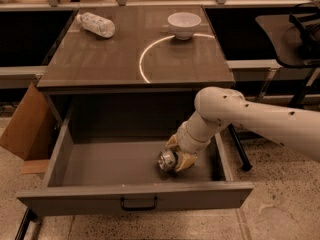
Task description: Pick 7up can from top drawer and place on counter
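The 7up can [166, 160] lies on its side in the open top drawer [75, 201], right of centre near the front, its silver round end facing me. My gripper [177, 153] reaches down into the drawer from the right. Its tan fingers [185, 161] sit on either side of the can, closing on it. The can still rests on the drawer floor. The brown counter [100, 59] with its pale circle line [142, 59] is directly above and behind the drawer.
A clear plastic bottle [97, 24] lies at the counter's back left. A white bowl [184, 24] stands on the circle at the back. A cardboard flap [25, 129] leans left of the drawer. A dark chair [295, 34] is at the right.
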Motion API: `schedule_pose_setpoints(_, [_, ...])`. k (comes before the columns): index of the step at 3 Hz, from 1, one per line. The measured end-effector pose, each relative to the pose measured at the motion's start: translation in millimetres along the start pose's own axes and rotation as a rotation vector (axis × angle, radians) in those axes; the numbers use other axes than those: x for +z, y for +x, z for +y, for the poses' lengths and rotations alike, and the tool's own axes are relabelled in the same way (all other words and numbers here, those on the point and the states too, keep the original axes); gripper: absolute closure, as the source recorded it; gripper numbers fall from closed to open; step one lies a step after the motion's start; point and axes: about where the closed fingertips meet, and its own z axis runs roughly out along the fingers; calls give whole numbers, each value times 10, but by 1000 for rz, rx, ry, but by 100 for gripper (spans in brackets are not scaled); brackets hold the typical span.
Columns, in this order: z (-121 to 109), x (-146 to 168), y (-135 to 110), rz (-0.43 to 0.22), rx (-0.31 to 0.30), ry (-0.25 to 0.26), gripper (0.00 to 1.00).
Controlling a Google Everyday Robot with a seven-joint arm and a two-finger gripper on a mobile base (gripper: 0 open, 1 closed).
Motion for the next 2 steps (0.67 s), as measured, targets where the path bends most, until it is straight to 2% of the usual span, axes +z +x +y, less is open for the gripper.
schedule_pose_setpoints(1, [-29, -306, 79, -104, 32, 51, 87])
schedule_pose_setpoints(2, [-132, -850, 240, -164, 68, 138, 100])
